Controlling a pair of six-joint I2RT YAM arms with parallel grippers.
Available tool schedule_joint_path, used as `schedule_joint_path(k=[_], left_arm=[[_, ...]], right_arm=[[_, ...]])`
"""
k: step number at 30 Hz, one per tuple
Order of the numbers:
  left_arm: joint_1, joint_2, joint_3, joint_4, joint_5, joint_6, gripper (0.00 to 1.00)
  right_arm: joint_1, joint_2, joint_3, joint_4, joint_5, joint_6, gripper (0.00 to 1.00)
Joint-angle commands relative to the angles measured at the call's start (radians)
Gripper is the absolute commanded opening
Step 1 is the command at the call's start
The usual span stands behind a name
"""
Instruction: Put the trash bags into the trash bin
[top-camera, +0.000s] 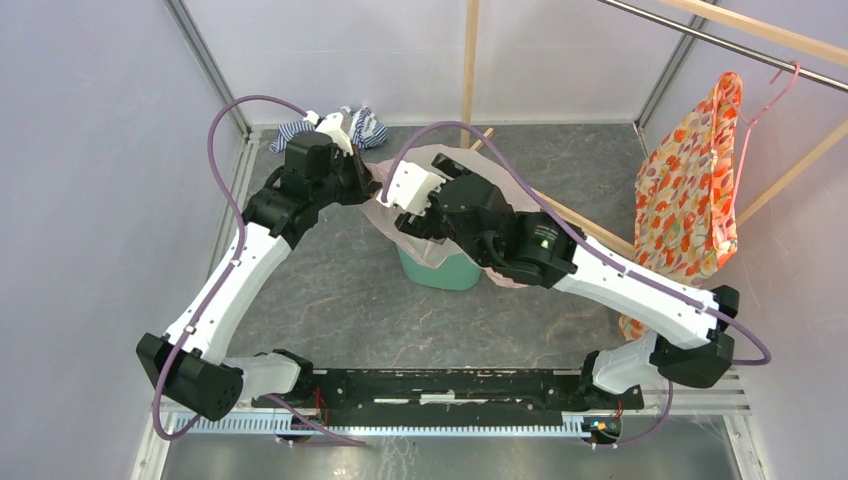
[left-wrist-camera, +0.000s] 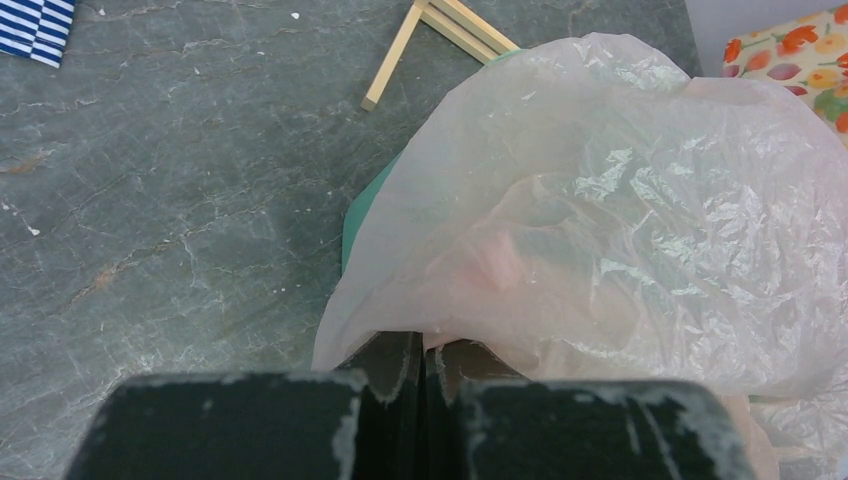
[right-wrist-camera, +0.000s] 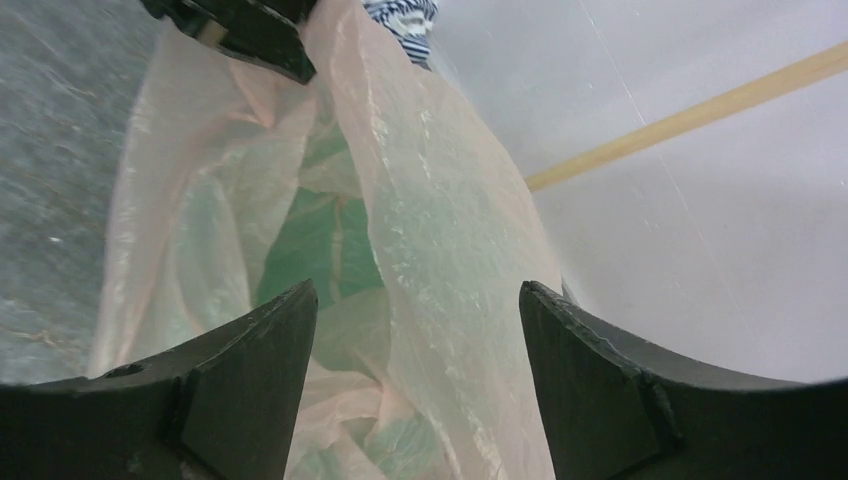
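Observation:
The pale pink translucent trash bag (left-wrist-camera: 620, 220) is draped over and into the mint-green trash bin (top-camera: 440, 270), whose green wall shows through it in the right wrist view (right-wrist-camera: 310, 240). My left gripper (left-wrist-camera: 428, 345) is shut on the bag's edge at the bin's far left rim (top-camera: 372, 188). My right gripper (right-wrist-camera: 415, 300) is open, jaws wide apart, right above the bin's mouth with a fold of the bag (right-wrist-camera: 440, 250) between the fingers, not pinched. In the top view the right gripper (top-camera: 418, 222) hides most of the bin's opening.
A blue-white striped cloth (top-camera: 362, 125) lies at the back behind the left wrist. An orange floral garment (top-camera: 695, 180) hangs on a pink hanger at the right. A wooden frame leg (left-wrist-camera: 395, 55) lies on the grey floor just behind the bin.

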Motion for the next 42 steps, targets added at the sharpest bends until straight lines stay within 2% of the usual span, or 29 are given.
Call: schedule_joint_path(k=[1,5,10,12,13,15,17,20,27,30,34,39,42], left_arm=[[-0.003,0.001,0.013,0.05,-0.002,0.052,0.02],[-0.003,0.002,0.02,0.044,-0.002,0.061,0.02],[-0.003,0.007,0.02,0.044,0.003,0.069,0.02],[-0.003,0.008,0.02,0.044,0.007,0.069,0.02],[-0.003,0.009,0.021,0.044,0.009,0.07,0.02],[-0.004,0.009,0.023,0.043,0.012,0.075,0.02],[-0.004,0.01,0.025,0.041,0.014,0.078,0.02],[-0.003,0.011,0.03,0.038,0.018,0.079,0.02],[-0.004,0.013,0.032,0.032,0.019,0.083,0.02],[-0.004,0.016,0.034,0.033,0.019,0.084,0.02],[-0.003,0.021,0.037,0.031,0.021,0.084,0.02],[-0.003,0.024,0.043,0.02,0.016,0.094,0.02],[-0.004,0.025,0.043,0.017,0.01,0.101,0.02]], right_arm=[[-0.038,0.009,0.007,0.059,0.026,-0.069,0.78],[-0.058,0.025,-0.004,0.043,-0.014,-0.066,0.71],[-0.113,0.036,-0.002,0.044,-0.068,-0.051,0.44],[-0.127,0.041,0.002,0.043,-0.083,-0.051,0.39],[-0.13,0.043,0.007,0.04,-0.09,-0.051,0.43],[-0.131,0.038,0.009,0.038,-0.111,-0.044,0.6],[-0.131,0.027,0.008,0.042,-0.137,-0.036,0.68],[-0.13,0.015,0.008,0.031,-0.159,-0.025,0.72],[-0.13,-0.011,-0.007,-0.004,-0.184,-0.007,0.73],[-0.128,-0.006,-0.039,-0.017,-0.161,-0.019,0.7],[-0.128,0.001,-0.075,0.0,-0.134,-0.029,0.53],[-0.129,0.019,-0.077,0.019,-0.101,-0.043,0.53],[-0.148,0.026,-0.069,0.059,-0.072,-0.039,0.34]])
